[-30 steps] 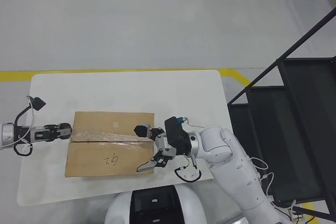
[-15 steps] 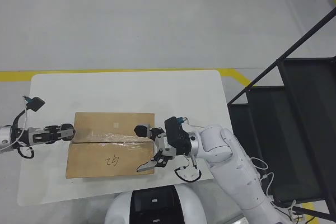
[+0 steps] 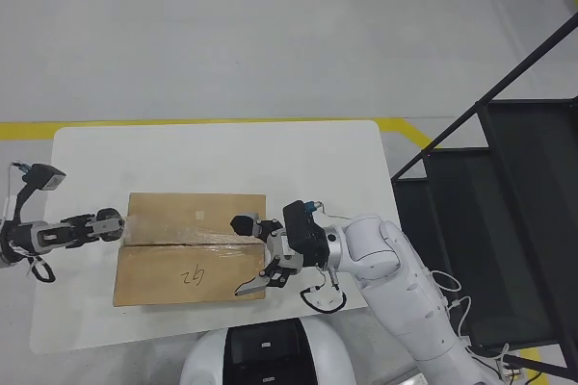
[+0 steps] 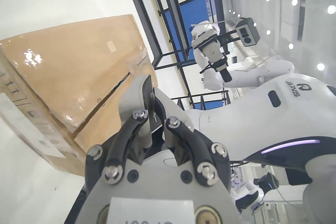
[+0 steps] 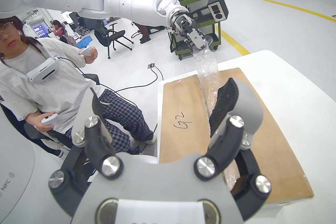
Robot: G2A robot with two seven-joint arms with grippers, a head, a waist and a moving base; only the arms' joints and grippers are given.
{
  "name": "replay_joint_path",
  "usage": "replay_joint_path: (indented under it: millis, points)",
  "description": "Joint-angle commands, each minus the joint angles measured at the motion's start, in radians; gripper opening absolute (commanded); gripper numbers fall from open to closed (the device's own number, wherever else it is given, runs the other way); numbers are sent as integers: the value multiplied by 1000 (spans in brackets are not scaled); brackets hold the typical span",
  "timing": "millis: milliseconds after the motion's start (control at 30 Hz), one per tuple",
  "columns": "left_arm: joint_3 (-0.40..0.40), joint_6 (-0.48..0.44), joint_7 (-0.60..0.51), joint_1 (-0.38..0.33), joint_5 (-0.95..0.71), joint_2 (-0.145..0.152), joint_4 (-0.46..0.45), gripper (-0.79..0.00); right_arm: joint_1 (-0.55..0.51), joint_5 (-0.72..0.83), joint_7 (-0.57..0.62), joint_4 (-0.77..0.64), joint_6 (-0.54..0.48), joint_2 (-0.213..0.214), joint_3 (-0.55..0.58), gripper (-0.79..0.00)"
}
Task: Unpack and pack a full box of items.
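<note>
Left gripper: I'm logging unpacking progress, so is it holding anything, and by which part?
Yes: the left gripper pinches the clear tape by its peeled free end, past the box edge. The right gripper holds nothing, jaws open.

White table; cardboard box lying near middle.

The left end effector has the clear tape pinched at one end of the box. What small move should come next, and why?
Probably draw the left end effector a little farther out from the box, in line with the seam. It is shut on the clear tape, which is lifted at that end but appears stuck along the seam toward the open right end effector.
</note>
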Motion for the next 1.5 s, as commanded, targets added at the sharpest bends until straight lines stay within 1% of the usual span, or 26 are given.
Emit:
replay_joint_path:
  millis: [0,200,400,567,767,1067,1200,1467]
  points:
    - [-3,3,-3,5,-2,2,-4,-785,0,0,0,0,0,0,0,0]
    - [-17,23,-23,42,5,10,19,-785,0,0,0,0,0,0,0,0]
    - [-24,63,-63,67,-23,4,90,-785,0,0,0,0,0,0,0,0]
    - [-36,93,-93,73,-19,-10,135,-785,0,0,0,0,0,0,0,0]
    - [-37,95,-95,69,35,-32,175,-785,0,0,0,0,0,0,0,0]
    - [-23,110,-109,47,112,-65,232,-785,0,0,0,0,0,0,0,0]
    - [-11,118,-118,36,134,-79,239,-785,0,0,0,0,0,0,0,0]
    - [1,125,-124,20,147,-99,285,-785,0,0,0,0,0,0,0,0]
